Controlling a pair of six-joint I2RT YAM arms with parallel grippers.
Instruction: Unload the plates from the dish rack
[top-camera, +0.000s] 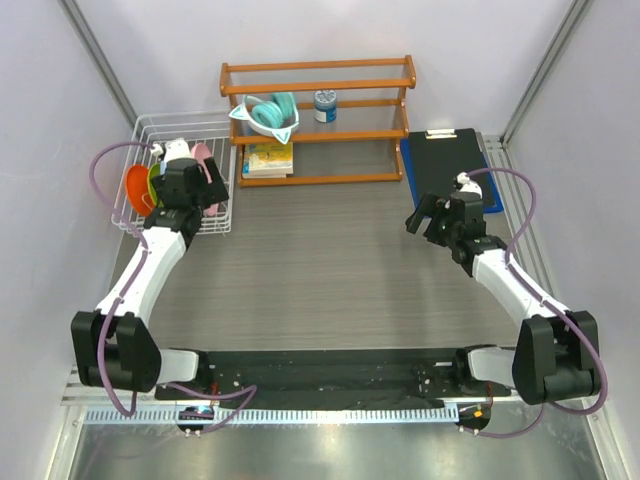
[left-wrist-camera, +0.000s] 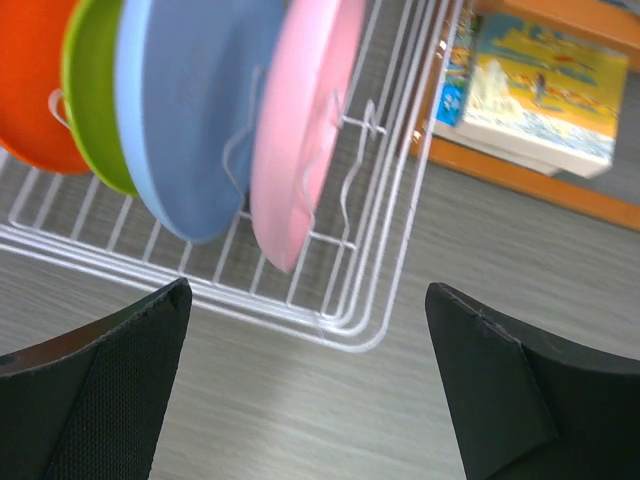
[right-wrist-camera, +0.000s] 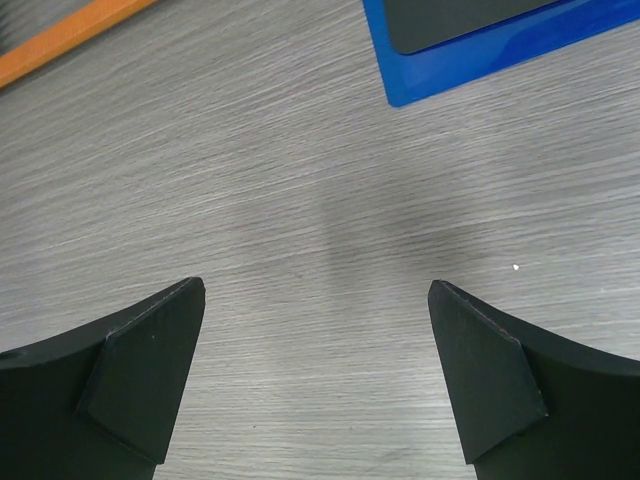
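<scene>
Several plates stand on edge in the white wire dish rack (left-wrist-camera: 395, 250) at the table's back left (top-camera: 145, 130): orange (left-wrist-camera: 30, 80), lime green (left-wrist-camera: 90, 110), light blue (left-wrist-camera: 190, 110) and pink (left-wrist-camera: 300, 130). From above, the orange plate (top-camera: 136, 187) and the pink plate (top-camera: 207, 165) show beside the arm. My left gripper (left-wrist-camera: 305, 300) hangs open over the rack's near right corner, nothing between its fingers, the pink plate just beyond. My right gripper (right-wrist-camera: 315, 295) is open above bare table at the right (top-camera: 428, 218).
An orange-brown wooden shelf (top-camera: 318, 120) stands at the back, holding a teal eared bowl (top-camera: 266, 113), a can (top-camera: 325, 105) and books (top-camera: 268, 160). The books (left-wrist-camera: 545, 90) lie right of the rack. A blue clipboard (top-camera: 447, 168) lies at the back right (right-wrist-camera: 470, 40).
</scene>
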